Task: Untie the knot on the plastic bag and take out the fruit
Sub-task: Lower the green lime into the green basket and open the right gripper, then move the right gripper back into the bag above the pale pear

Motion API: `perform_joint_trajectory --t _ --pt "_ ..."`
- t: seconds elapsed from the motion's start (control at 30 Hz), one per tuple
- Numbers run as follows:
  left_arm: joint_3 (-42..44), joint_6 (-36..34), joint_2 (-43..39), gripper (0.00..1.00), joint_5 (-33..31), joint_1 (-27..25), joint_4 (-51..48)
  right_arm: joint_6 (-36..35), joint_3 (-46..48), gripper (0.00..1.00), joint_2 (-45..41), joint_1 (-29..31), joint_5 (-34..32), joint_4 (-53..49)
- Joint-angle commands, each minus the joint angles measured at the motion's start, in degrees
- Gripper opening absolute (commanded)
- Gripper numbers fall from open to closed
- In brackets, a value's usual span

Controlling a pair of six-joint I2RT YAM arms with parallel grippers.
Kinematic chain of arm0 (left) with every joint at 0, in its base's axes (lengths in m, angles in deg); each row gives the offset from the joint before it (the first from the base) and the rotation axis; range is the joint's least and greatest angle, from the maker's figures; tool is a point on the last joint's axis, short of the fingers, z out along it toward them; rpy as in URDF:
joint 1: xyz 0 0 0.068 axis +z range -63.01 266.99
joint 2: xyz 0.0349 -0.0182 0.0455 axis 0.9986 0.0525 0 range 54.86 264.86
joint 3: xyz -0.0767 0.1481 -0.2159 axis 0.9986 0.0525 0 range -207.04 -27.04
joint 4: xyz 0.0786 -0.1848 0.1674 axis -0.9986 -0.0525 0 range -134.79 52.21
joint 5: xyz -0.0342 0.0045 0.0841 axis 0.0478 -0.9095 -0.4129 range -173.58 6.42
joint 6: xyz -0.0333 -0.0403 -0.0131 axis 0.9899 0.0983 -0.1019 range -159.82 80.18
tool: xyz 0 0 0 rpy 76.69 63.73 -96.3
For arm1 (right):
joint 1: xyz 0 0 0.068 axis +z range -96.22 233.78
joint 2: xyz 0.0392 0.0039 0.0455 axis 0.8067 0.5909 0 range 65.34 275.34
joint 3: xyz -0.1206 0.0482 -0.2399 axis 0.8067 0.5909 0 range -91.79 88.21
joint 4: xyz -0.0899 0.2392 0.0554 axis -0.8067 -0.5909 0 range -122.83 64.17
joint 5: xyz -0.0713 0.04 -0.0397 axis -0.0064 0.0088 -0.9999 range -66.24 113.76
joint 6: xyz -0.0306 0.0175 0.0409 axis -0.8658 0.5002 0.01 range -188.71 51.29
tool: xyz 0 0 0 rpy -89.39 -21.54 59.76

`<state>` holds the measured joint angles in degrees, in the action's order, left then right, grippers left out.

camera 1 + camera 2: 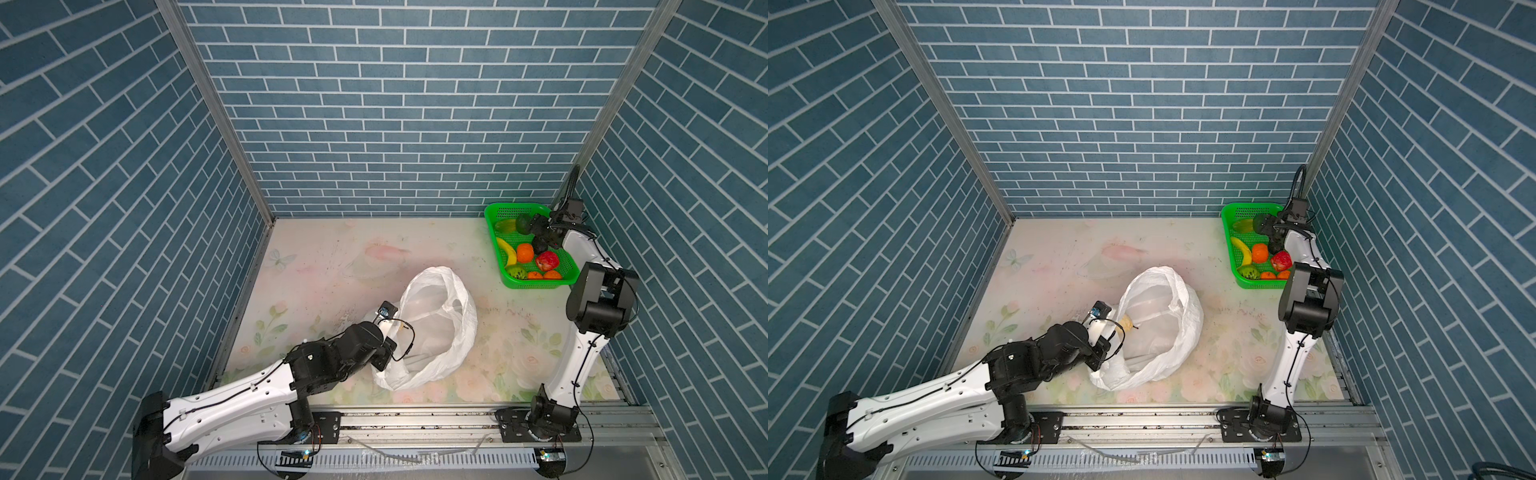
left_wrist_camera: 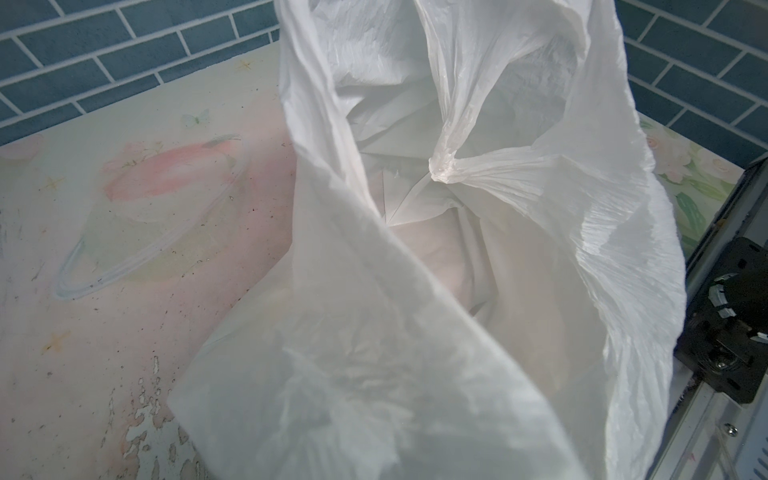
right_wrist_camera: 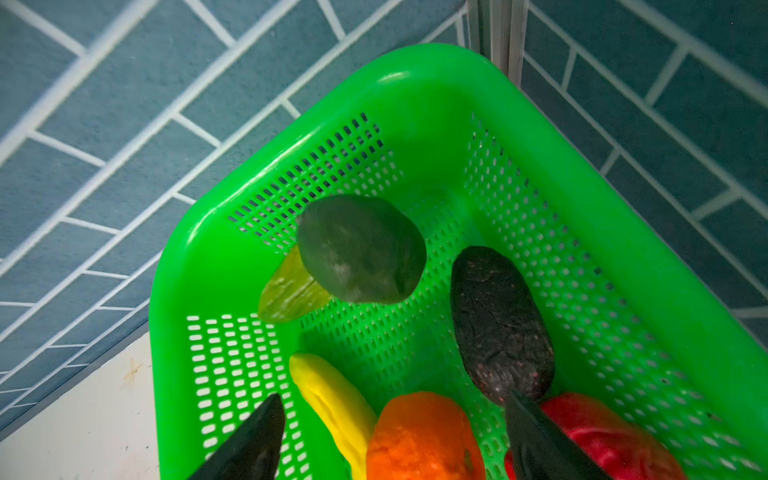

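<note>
Top view: left gripper (image 1: 1112, 328) pressed together, apparently pinching the rim of the plastic bag (image 1: 1179, 299), a cream fruit (image 1: 1128, 322) just beside it. Left wrist view — bag mouth gapes, untied. Right wrist view: right gripper (image 3: 395, 397) spread, empty, over the basket (image 3: 415, 83) — next it must fetch that fruit.

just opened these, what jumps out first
The bright green mesh plastic basket in the far right corner grabs the eye. It holds toy fruit such as an orange tangerine and a bumpy red fruit, and the right end effector is open above it. Next comes the crinkly translucent white plastic bag, its mouth gaping, in the middle of the pale floral tabletop.
</note>
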<state>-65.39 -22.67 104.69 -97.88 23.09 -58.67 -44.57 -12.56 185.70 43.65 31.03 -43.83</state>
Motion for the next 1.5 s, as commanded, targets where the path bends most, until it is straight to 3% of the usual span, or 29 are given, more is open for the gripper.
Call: perform_joint_trajectory --t 0.0,0.4,0.8,1.17,1.47 --pt "-0.55 -0.16 -0.73 0.0 -0.81 -0.22 -0.52 -1.1 0.49 0.83 -2.4 0.11 -0.94 -0.64" --pt "-0.57 -0.2 -1.26 0.0 -1.17 -0.26 -0.89 -2.78 9.54 0.83 -11.99 0.89 2.2 0.38" --pt "0.03 -0.3 -2.01 0.0 -1.93 -0.26 -1.93 -2.17 27.48 0.86 -31.72 6.55 5.23 -3.33" --pt "-0.14 -0.91 -1.31 0.0 -2.17 -0.26 -1.77 0.58 37.49 0.91 -53.02 20.79 4.15 -14.77" --pt "-0.39 -0.71 -1.49 0.0 -2.15 -0.26 -2.93 4.53 39.23 0.91 -61.34 37.79 0.37 -20.19"
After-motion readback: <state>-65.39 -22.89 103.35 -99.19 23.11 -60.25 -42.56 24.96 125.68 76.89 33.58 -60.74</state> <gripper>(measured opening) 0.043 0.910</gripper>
